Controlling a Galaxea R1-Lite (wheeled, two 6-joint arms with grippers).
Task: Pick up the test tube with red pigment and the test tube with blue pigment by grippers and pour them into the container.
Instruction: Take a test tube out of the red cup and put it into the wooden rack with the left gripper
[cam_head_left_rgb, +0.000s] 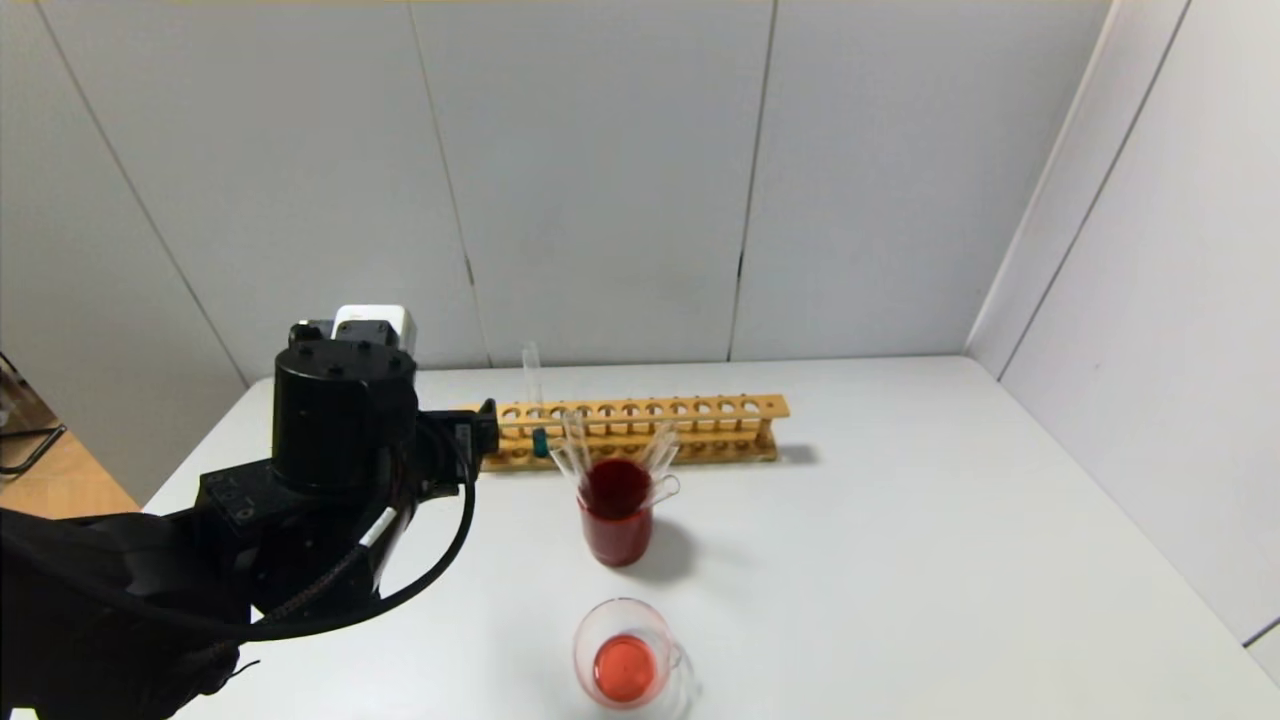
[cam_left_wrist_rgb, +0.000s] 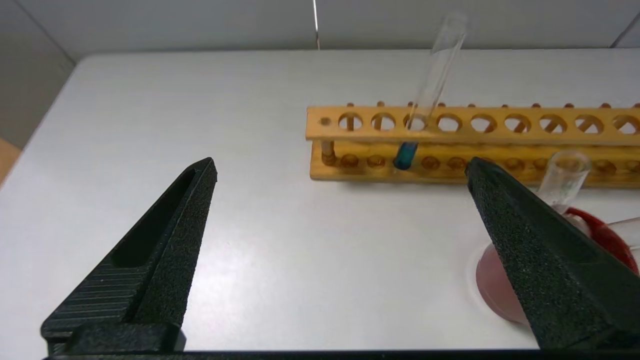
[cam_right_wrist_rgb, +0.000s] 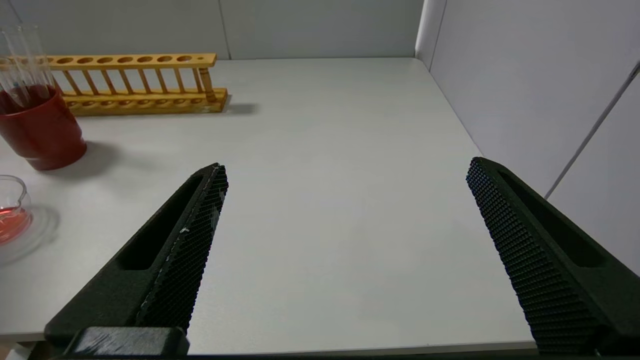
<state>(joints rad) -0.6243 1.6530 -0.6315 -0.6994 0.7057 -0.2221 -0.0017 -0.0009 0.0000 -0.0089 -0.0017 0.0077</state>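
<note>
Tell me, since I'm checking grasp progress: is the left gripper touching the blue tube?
Apart. In the left wrist view, the open left gripper shows bare table between its fingers and the test tube with blue pigment, which stands in the wooden rack.

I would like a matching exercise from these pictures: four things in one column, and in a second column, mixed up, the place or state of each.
Things
1. test tube with blue pigment
2. container
3. beaker
4. left claw

Places or states
A. open, empty, short of the rack
B. nearest the robot, with a little red liquid
C. dark red, holds colourless tubes
D. stands tilted in the wooden rack

Pairs: 1-D, 2-B, 3-C, 4-A
</note>
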